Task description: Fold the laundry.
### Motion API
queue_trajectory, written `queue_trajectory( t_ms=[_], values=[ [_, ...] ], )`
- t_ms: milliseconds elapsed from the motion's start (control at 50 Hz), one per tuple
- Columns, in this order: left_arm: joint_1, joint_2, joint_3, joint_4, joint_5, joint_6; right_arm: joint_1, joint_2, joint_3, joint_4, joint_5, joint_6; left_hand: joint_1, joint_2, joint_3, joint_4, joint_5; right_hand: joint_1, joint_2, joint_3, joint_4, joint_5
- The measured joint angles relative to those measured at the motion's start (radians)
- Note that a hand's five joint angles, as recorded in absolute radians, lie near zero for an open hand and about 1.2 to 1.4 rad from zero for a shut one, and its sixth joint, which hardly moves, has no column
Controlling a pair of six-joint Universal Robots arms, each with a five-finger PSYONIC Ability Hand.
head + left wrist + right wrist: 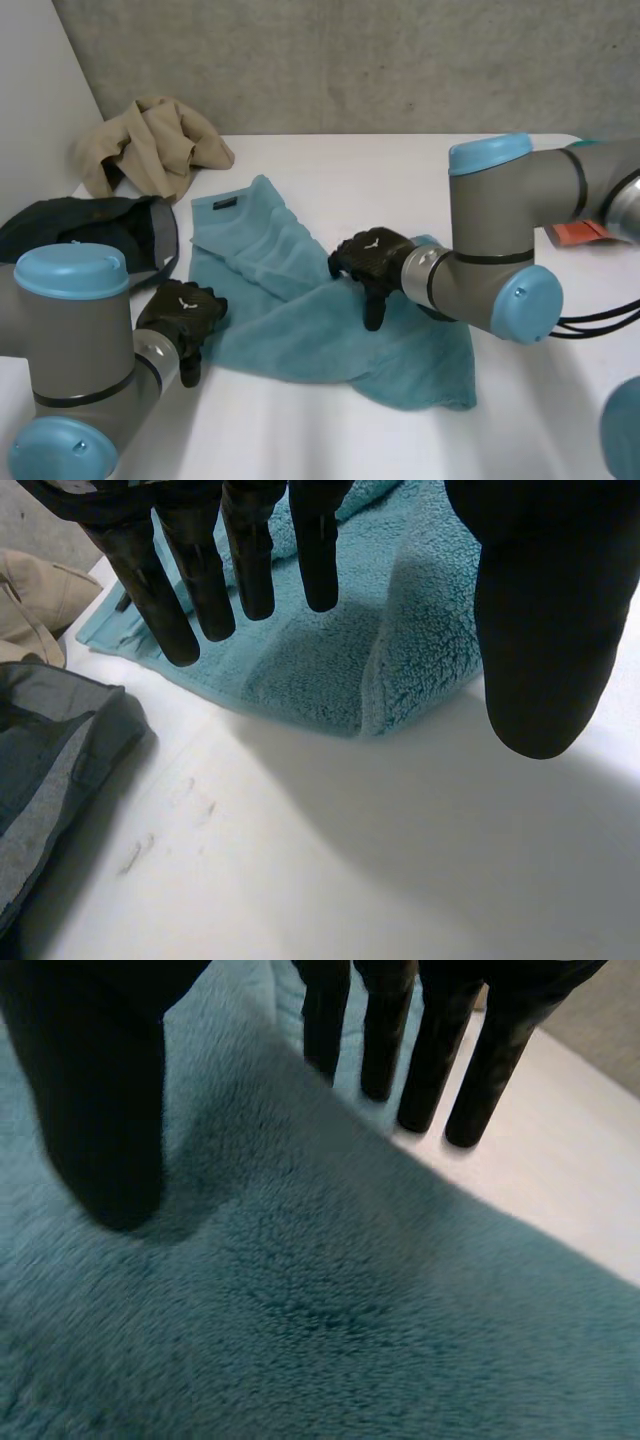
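Observation:
A teal towel [300, 310] lies crumpled and partly folded in the middle of the white table [400, 170]. My left hand [182, 312] hovers at the towel's near left corner. In its wrist view the fingers [165, 590] hang straight over the towel [400, 630], thumb apart, holding nothing. My right hand [372, 262] is over the towel's right side, fingers pointing down. In the right wrist view the thumb [100, 1090] sits just above the pile of the towel [300, 1310] and the fingers are straight at its edge, where bare table [560, 1160] begins.
A beige garment [150, 145] is heaped at the back left corner. A dark grey garment [90, 225] lies along the left edge, close to my left hand, and its edge shows as the dark garment [50, 760]. An orange item [580, 232] lies at the right.

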Motion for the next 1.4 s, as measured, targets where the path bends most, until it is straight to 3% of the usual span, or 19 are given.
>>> queue_trajectory(
  t_ms=[40,60,80,120,360,460,480,520,600,940,1100,1260,1340,1360,1400],
  values=[
    [-0.003,-0.001,0.001,0.011,-0.001,-0.001,0.004,0.019,-0.022,0.014,-0.002,-0.002,0.000,0.000,0.000,0.000,0.000,0.484,0.562,0.533,0.531,0.504],
    [-0.005,-0.001,0.002,0.015,-0.001,-0.001,0.005,0.015,-0.027,0.017,-0.003,0.000,0.000,0.000,0.000,0.000,0.000,0.484,0.562,0.533,0.531,0.504],
    [-0.006,-0.001,0.003,0.020,-0.001,-0.001,0.006,0.006,-0.028,0.017,-0.004,0.002,0.000,0.000,0.000,0.000,0.000,0.620,0.758,0.746,0.754,0.722],
    [-0.008,-0.001,0.004,0.028,-0.001,-0.002,0.007,-0.017,-0.024,0.014,-0.005,0.006,0.000,0.000,0.000,-0.001,-0.001,0.625,0.804,0.798,0.816,0.765],
    [-0.018,-0.056,0.051,0.122,-0.003,0.000,-0.003,-0.297,0.168,-0.039,-0.009,0.010,0.040,0.038,0.035,0.034,0.032,0.625,0.805,0.813,0.834,0.767],
    [-0.016,-0.100,0.089,0.134,-0.004,0.000,-0.012,-0.378,0.264,-0.063,-0.008,0.004,0.456,0.406,0.407,0.407,0.397,0.625,0.805,0.813,0.834,0.767],
    [-0.014,-0.115,0.107,0.135,-0.004,0.000,-0.021,-0.413,0.307,-0.079,-0.009,-0.001,0.706,0.664,0.663,0.668,0.655,0.625,0.805,0.813,0.835,0.767],
    [-0.013,-0.125,0.128,0.135,-0.005,0.000,-0.037,-0.454,0.354,-0.095,-0.010,-0.011,0.767,0.794,0.791,0.798,0.765,0.625,0.805,0.813,0.835,0.767],
    [-0.015,-0.115,0.158,0.134,-0.005,0.001,-0.081,-0.532,0.433,-0.125,-0.008,-0.055,0.767,0.819,0.816,0.826,0.768,0.625,0.805,0.813,0.835,0.767],
    [-0.106,0.295,0.233,0.083,-0.002,0.015,-0.234,-0.742,0.466,-0.109,0.036,-0.300,0.767,0.820,0.820,0.826,0.768,0.625,0.805,0.818,0.838,0.767],
    [-0.124,0.277,0.280,0.055,-0.007,0.025,-0.248,-0.732,0.454,-0.088,0.060,-0.376,0.767,0.821,0.820,0.830,0.768,0.625,0.805,0.828,0.838,0.767],
    [-0.113,0.027,0.423,0.056,-0.022,0.098,-0.237,-0.549,0.356,-0.136,0.117,-0.400,0.767,0.821,0.822,0.830,0.768,0.625,0.805,0.828,0.838,0.767],
    [-0.111,-0.025,0.469,0.057,-0.030,0.119,-0.236,-0.536,0.345,-0.145,0.123,-0.400,0.767,0.822,0.822,0.830,0.768,0.625,0.805,0.828,0.838,0.767],
    [-0.102,-0.149,0.623,0.065,-0.062,0.185,-0.226,-0.421,0.208,-0.293,0.182,-0.394,0.767,0.823,0.822,0.831,0.768,0.625,0.805,0.828,0.838,0.767],
    [-0.095,-0.197,0.719,0.079,-0.080,0.213,-0.226,-0.413,0.194,-0.309,0.186,-0.392,0.767,0.825,0.822,0.831,0.768,0.625,0.815,0.828,0.838,0.767]
  ],
)
